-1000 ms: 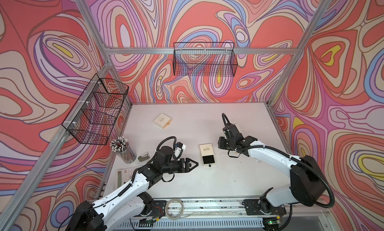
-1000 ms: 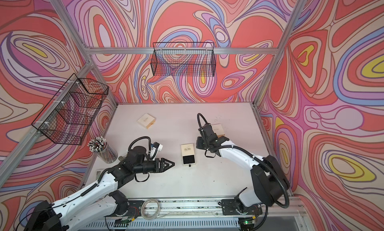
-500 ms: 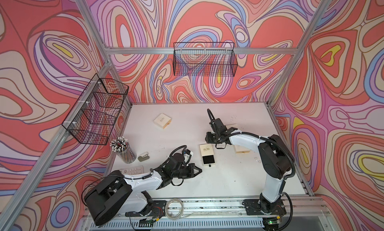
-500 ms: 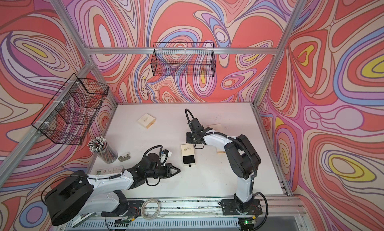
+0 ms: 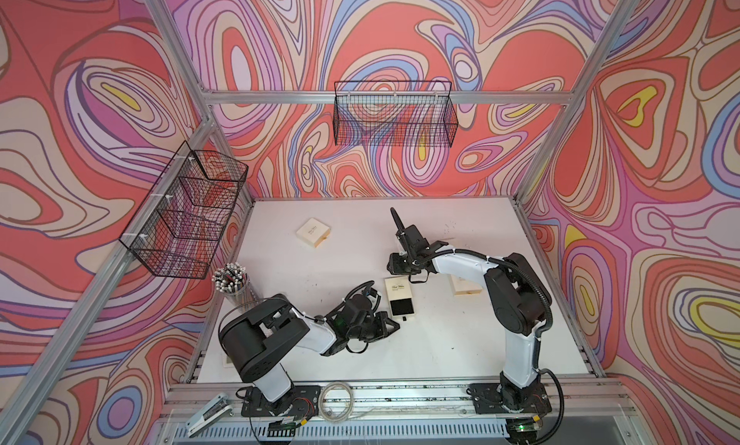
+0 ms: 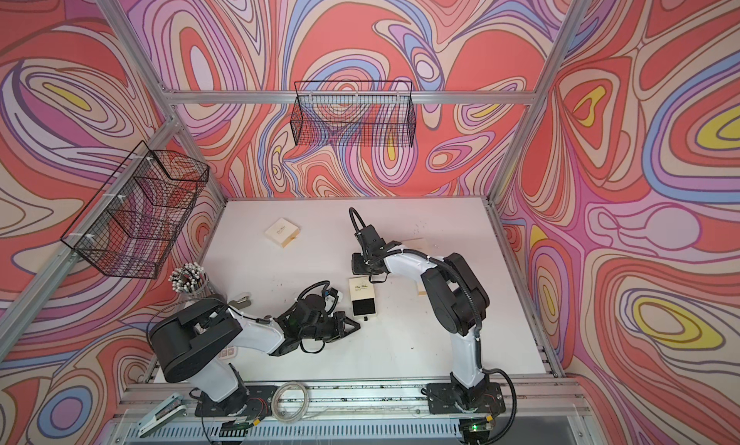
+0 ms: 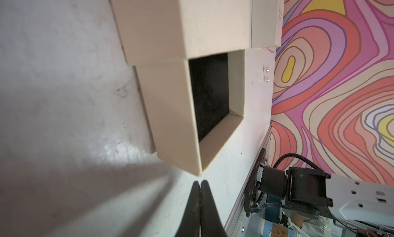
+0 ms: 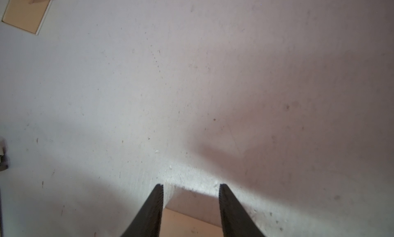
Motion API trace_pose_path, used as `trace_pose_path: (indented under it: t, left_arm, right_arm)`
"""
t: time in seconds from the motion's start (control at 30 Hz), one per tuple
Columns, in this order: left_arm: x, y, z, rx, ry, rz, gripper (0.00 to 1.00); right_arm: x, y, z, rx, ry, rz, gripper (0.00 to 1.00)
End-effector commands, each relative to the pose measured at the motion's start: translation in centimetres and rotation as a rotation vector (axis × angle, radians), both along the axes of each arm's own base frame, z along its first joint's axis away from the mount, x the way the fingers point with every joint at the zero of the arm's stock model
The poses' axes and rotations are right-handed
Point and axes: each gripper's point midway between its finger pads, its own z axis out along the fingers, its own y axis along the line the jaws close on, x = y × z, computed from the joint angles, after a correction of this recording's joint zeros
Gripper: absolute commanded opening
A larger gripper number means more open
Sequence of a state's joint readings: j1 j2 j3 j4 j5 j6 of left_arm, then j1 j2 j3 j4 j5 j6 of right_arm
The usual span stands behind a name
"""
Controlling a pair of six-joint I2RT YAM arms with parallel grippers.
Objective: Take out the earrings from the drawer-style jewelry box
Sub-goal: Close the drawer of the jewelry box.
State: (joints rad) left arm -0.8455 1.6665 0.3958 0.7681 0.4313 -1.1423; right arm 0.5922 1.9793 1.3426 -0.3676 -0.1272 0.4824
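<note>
The drawer-style jewelry box [image 5: 396,290] [image 6: 359,288] is a cream sleeve at the table's middle. Its drawer [image 5: 401,306] [image 7: 210,97] is pulled out toward the front, and the black lining that shows is bare. Two tiny shiny earrings [image 7: 265,74] lie on the table well to the right of the drawer. My left gripper [image 5: 396,326] [image 6: 357,326] [image 7: 200,182] is shut on nothing, its tips just short of the drawer's front corner. My right gripper [image 5: 394,264] [image 8: 191,185] is open, its fingers straddling the sleeve's far end [image 8: 191,218].
A second cream box [image 5: 313,232] lies at the back left, and a third [image 5: 464,286] sits partly under my right arm. A pen cup [image 5: 232,278] stands at the left edge. Wire baskets [image 5: 188,210] [image 5: 394,114] hang on the walls. A stapler [image 5: 208,417] lies on the front ledge.
My left gripper shut and came up to the drawer's front corner. My right gripper moved left from beside the box to its far end and opened wider.
</note>
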Motion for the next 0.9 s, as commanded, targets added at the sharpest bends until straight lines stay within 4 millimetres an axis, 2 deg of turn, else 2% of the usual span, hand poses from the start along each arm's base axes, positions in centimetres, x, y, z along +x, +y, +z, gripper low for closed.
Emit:
trace_pose_path:
  t: [0.0,0.3,0.53,0.6,0.87]
  left_arm:
    - [1.8,-1.3,1.7,-0.064,-0.056,0.045,0.00]
    - [3.7,-1.8,0.7,-0.019,-0.096,0.089,0.00]
    - [4.6,-1.5,0.0,0.041,-0.132,0.110,0.00]
    - [5.6,-2.3,1.2,0.021,-0.161,0.120,0.00]
    - [6.9,-2.3,0.9,0.062,-0.197,0.150,0.00]
  right_arm:
    - [-0.4,0.7,-0.7,-0.014,0.020,0.037,0.45]
    - [-1.5,0.6,-1.0,-0.016,0.038,0.055,0.45]
    - [-2.2,0.3,-1.2,-0.023,0.051,0.057,0.44]
    - [-2.3,0.1,-1.2,-0.025,0.055,0.052,0.44]
    - [-3.1,-0.6,-1.0,-0.025,0.063,0.026,0.43]
